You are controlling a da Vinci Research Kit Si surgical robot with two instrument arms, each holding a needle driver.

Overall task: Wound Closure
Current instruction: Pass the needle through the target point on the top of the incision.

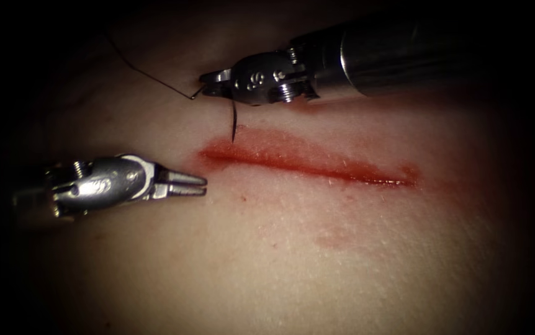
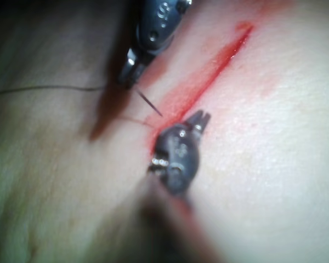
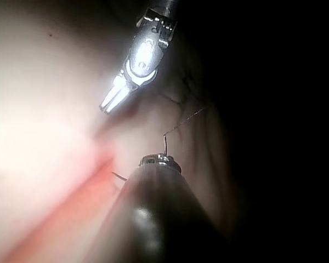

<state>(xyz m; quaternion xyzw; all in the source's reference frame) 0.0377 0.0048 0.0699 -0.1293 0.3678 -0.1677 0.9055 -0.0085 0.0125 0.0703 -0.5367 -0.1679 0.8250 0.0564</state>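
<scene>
The tissue (image 1: 280, 260) carries a long red cut (image 1: 305, 162) running left to right. My right gripper (image 1: 208, 84) is above the cut's left end, shut on the dark curved needle (image 1: 233, 121) near its tail. The needle hangs down with its tip at the cut's upper edge near the left end; I cannot tell whether it has entered. Dark thread (image 1: 146, 73) trails up and left from the jaws. My left gripper (image 1: 204, 185) lies just left of the cut's left end, slightly open and holding nothing. The left wrist view has the left gripper (image 2: 202, 116), the needle (image 2: 151, 104) and the right gripper (image 2: 129, 79).
Red fluid stains the tissue around the cut, with a faint smear (image 1: 336, 237) below it. The thread (image 2: 44, 87) lies loose across the pale tissue away from the cut. In the right wrist view the left gripper (image 3: 107, 105) sits beyond a strand of thread (image 3: 183, 121).
</scene>
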